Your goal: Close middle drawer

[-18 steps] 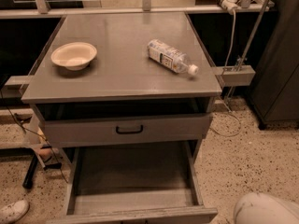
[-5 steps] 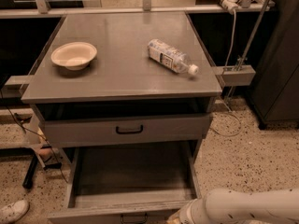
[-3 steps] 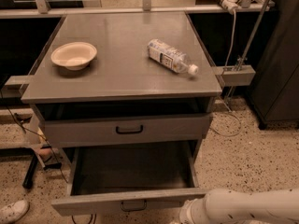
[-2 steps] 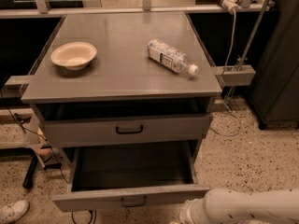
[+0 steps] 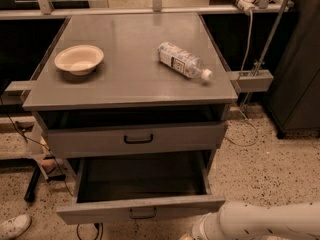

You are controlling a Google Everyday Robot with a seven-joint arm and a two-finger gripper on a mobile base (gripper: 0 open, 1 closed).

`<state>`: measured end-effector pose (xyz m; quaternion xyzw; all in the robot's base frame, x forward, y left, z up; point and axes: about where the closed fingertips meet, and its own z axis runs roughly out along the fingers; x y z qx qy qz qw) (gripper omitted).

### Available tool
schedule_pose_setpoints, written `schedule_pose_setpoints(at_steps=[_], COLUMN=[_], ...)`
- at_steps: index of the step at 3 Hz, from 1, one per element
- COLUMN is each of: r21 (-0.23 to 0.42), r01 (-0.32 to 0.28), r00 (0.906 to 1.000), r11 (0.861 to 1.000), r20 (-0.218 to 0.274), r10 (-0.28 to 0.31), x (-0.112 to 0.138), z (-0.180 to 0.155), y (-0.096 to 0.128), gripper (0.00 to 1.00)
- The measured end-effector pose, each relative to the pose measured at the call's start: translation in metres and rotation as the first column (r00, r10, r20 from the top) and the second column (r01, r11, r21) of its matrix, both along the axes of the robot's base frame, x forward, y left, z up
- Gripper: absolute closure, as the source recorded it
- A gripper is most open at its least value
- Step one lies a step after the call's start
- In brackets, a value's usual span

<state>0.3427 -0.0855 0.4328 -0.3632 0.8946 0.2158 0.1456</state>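
**Desk:** Where does the middle drawer point(image 5: 140, 210) sit in the camera view?

**Photographer:** Low in a grey metal cabinet point(image 5: 220, 134), pulled well out toward the camera. Its low, wide front panel carries a small black loop handle point(image 5: 143, 214) at the centre, and the long shallow tray behind it lies open to view. Directly above is the upper drawer point(image 5: 135, 140), with a taller front and a wider black handle.

**Desk:** And the gripper?

**Photographer:** The gripper point(image 5: 189, 236) is at the very bottom edge, just below the right end of the middle drawer's front panel and to the right of the loop handle. It is cut off by the frame. It is partly open, but I cannot tell whether it touches the panel. The white arm point(image 5: 270, 222) runs in from the lower right corner, across the speckled floor point(image 5: 260, 169).

**Desk:** What is on top?

**Photographer:** The cabinet's flat surface point(image 5: 125, 81) holds a pale bowl point(image 5: 79, 59) upright at the left and a clear plastic bottle point(image 5: 183, 60) on its side at the right, white cap toward the right edge. The two are well apart. A white shoe point(image 5: 12, 227) shows at the lower left corner.
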Motion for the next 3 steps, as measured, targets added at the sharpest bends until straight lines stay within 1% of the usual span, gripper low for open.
schedule_pose_setpoints(at_steps=[1,2,3], r21=[0.0,0.005,0.003], r01=[0.0,-0.012,-0.032], r00=[1.0,0.9984,0.9901], r11=[1.0,1.0,0.999], r20=[0.001,0.055,0.136], r10=[0.0,0.012,0.032], x=[0.0,0.012,0.033], z=[0.0,0.002,0.007], y=[0.0,0.007,0.018], gripper=[0.66,0.89,1.0])
